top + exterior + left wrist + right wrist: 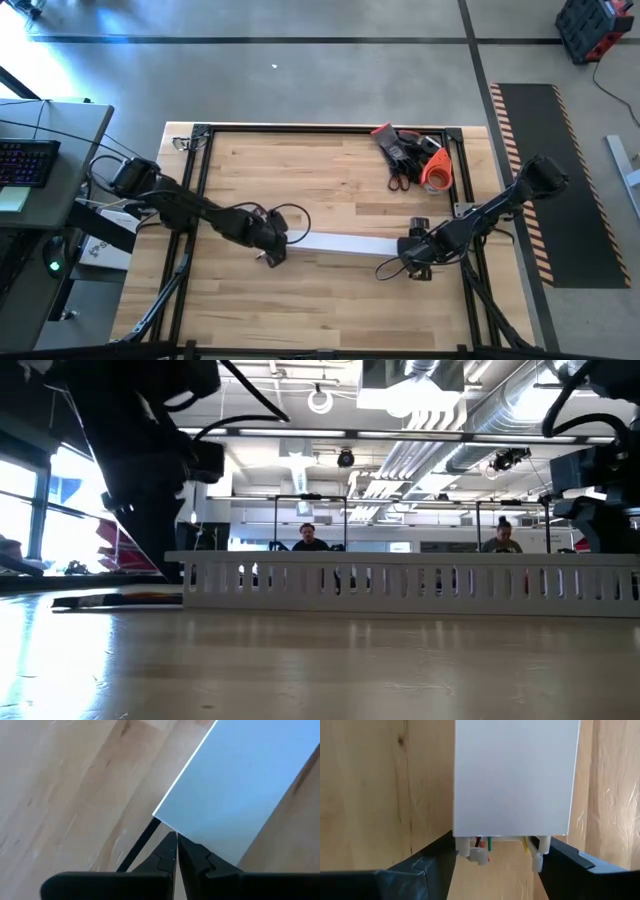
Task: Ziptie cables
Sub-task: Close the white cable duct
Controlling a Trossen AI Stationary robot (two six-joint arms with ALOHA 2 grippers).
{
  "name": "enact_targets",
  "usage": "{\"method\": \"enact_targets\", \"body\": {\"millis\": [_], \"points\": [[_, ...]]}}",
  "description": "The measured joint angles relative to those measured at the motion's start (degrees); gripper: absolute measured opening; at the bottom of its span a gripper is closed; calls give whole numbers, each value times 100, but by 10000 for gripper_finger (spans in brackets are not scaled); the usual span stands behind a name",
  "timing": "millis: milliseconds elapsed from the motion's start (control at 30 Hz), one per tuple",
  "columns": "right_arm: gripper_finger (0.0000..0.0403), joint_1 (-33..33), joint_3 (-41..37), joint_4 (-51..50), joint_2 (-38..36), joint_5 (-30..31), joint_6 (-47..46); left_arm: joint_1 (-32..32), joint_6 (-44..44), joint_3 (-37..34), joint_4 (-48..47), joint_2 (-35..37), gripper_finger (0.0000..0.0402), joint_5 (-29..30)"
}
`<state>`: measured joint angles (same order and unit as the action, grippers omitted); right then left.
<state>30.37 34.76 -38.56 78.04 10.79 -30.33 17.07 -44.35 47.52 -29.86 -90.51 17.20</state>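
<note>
Pale wooden table [330, 290] fills the middle of the overhead picture, framed by a black metal rail.

From the left edge, the left arm reaches in low and bent, stretching rightward toward the centre. The left gripper [272, 252] sits at the left end of a long white plastic channel [345, 243], pointing down at the table. In the left wrist picture its two dark fingers [165, 862] are pressed together with nothing between them, the tips just at a corner of the channel's flat white lid, and a thin black strip [137, 847] runs under that corner.

The channel lies flat on the wood, its long axis running left to right across the centre of the frame, tilted slightly down toward the right. In the low picture its slotted side wall [400, 575] spans most of the width.

The cables [487, 843] show only in the right wrick picture: short red, green and yellow wire ends peeking from the open end of the channel, running along its length.

From the right edge, the right arm angles down and leftward. The right gripper [415, 252] is at the channel's right end, its jaws apart and set either side of the channel end, close against its walls.

At upper right of the table lies a heap of red, black and orange tools [412, 155].
</note>
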Motion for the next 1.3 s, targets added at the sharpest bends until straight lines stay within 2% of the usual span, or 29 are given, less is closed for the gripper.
{"method": "enact_targets", "body": {"millis": [167,333,433,500,600,700,900,1033,1100,1233,1300], "points": [[229,2,-2,-69,-4,-60,-50,-18,109,51,45,-107,0,-78],[229,0,2,50,-2,-36,-55,-18,-321,62,-1162,58,0,-112],[229,0,1,73,-2,-33,-32,-18,-489,52,-1563,56,0,-212],[229,0,0,92,-2,-29,-20,-18,-454,52,-1234,43,0,-104],[229,-1,0,50,2,-55,19,24,185,50,26,38,0,87],[229,11,-7,-133,-4,-146,34,-8,563,79,607,34,0,-325],[229,-10,7,-9,-1,-70,-113,-56,-14,272,-797,41,0,93],[229,-2,4,76,-2,-69,-22,11,-325,270,-1402,43,0,42],[229,-2,4,118,2,-40,-13,34,-321,232,-1175,44,0,29],[229,-42,-3,27,1,-82,70,-121,189,69,231,35,0,-135],[229,-79,-7,-99,-6,-181,55,-236,385,53,550,-15,0,-302]]}}
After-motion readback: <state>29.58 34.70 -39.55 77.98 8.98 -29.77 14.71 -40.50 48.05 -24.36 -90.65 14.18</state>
